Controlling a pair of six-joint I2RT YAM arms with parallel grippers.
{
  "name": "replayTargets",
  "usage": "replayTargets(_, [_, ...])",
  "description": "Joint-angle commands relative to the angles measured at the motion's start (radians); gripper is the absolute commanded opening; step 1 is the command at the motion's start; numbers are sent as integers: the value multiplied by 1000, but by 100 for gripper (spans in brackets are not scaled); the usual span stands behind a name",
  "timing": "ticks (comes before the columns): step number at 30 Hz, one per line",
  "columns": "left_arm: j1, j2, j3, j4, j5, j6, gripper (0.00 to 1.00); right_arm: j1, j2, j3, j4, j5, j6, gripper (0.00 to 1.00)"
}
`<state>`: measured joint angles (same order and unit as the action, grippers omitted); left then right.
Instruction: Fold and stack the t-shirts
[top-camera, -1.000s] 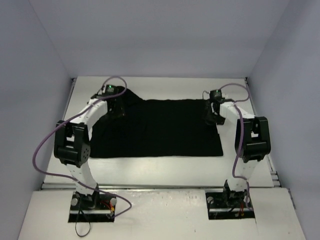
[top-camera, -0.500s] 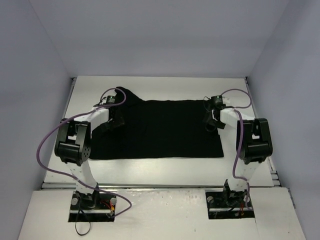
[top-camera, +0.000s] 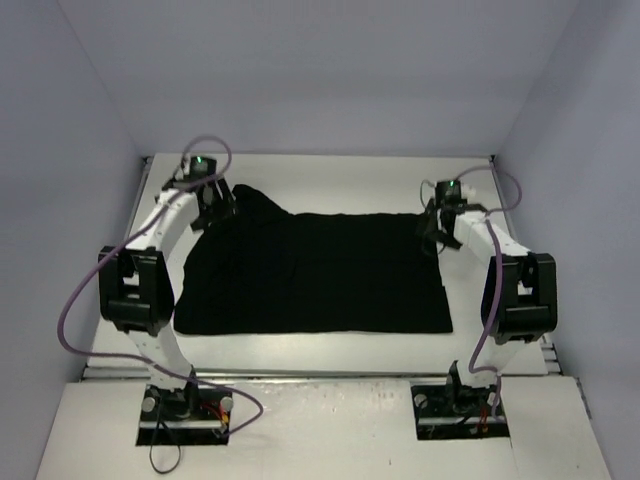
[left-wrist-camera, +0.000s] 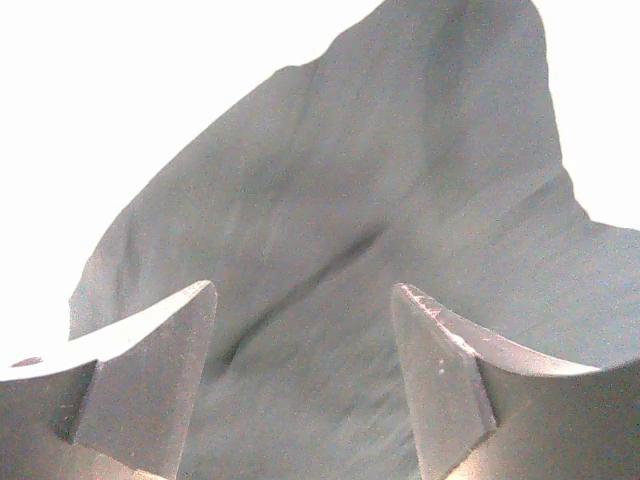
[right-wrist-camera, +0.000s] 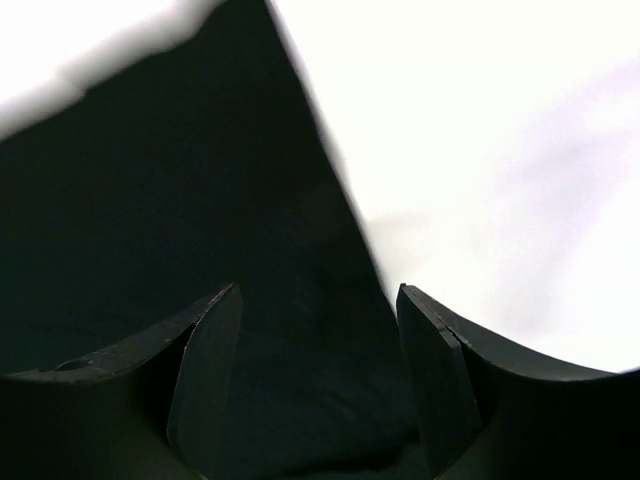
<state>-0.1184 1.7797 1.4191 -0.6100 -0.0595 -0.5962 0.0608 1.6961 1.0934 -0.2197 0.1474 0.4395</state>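
Start with the white table (top-camera: 320, 345): it fills the floor of the booth, and the black t-shirt (top-camera: 315, 275) lies spread across its middle, mostly flat, with the near hem running roughly straight across in front of you. The far-left part of the shirt is rumpled and rises into a bump; the rest is smooth apart from a few soft wrinkles.

Your left arm (top-camera: 130, 290) reaches along the shirt's left side to that far-left bump, and your right arm (top-camera: 520, 295) reaches along the right side to the far-right corner, so the shirt sits between the two.

Left gripper (top-camera: 212, 208) – from above it sits right at the rumpled far-left corner. In its wrist view the left gripper (left-wrist-camera: 303, 300) has its jaws spread apart with nothing pinched between them. The t-shirt (left-wrist-camera: 400, 200) looks washed-out grey here and fills most of the picture, directly below and ahead of the fingers (left-wrist-camera: 150, 390), rising to a peak at the top against the bright table.

Right gripper (top-camera: 437, 232) – from above it is over the shirt's far-right corner. In its wrist view the right gripper (right-wrist-camera: 318, 300) is likewise released, jaws apart. The t-shirt (right-wrist-camera: 150, 200) covers the left of that picture, and its edge slants down into the gap between the fingers (right-wrist-camera: 205, 380), with bare table on the right. Whether either set of tips touches the cloth, you cannot tell.
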Motion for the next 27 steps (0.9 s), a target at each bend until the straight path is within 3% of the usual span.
replayTargets(1, [55, 92, 299, 13, 107, 59, 67, -15, -4, 188, 5, -46, -22, 61])
replayTargets(8, [107, 380, 593, 26, 288, 155, 65, -25, 76, 294, 6, -133, -37, 61])
replayTargets(13, [112, 514, 711, 38, 384, 246, 61, -26, 98, 308, 6, -188, -73, 61])
replayTargets(27, [208, 619, 719, 175, 493, 259, 61, -32, 62, 262, 7, -197, -109, 61])
